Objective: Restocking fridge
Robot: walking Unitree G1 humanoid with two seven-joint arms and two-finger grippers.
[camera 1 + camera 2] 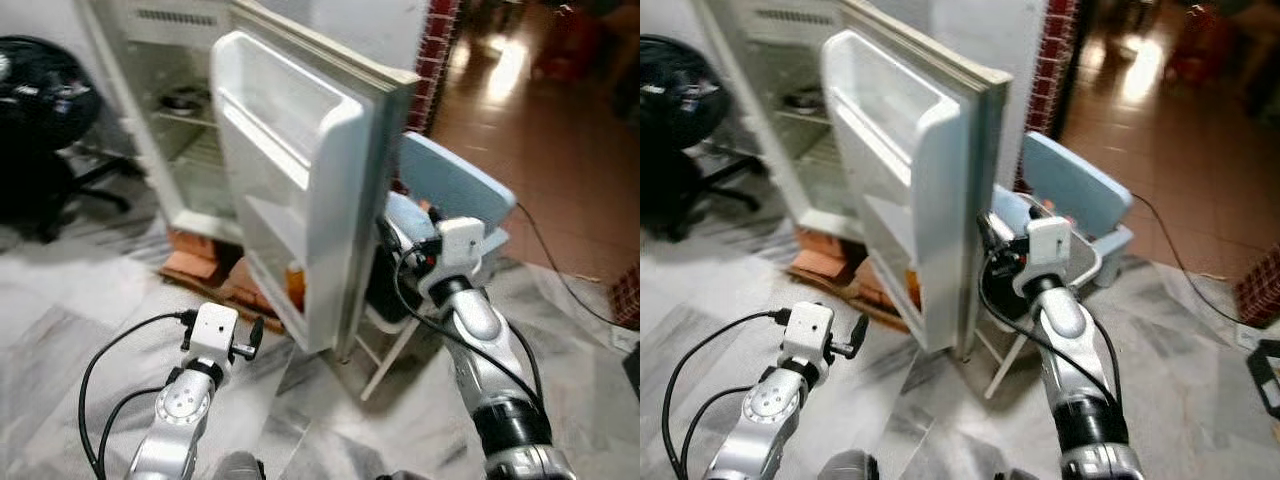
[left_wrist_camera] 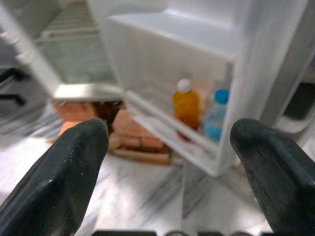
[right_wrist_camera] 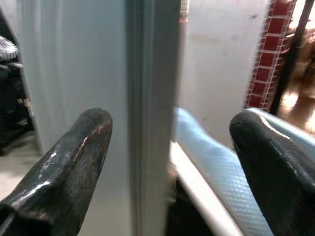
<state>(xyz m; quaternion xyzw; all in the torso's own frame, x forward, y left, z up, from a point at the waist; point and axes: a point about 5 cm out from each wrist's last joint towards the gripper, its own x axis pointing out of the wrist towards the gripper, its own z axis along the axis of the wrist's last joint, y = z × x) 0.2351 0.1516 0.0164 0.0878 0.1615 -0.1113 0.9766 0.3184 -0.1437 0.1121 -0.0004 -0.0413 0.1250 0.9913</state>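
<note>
Right now the right gripper [image 3: 170,147] has its fingers spread wide around the fridge door [image 1: 300,190] edge at 3 o'clock, the left gripper [image 2: 170,162] is spread too, and a hard push could tip the bottles [image 2: 187,105].

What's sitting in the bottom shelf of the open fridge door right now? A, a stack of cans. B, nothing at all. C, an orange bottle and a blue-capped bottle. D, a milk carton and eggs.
C: the left wrist view shows an orange bottle beside a blue-capped bottle in the door's bottom shelf.
</note>
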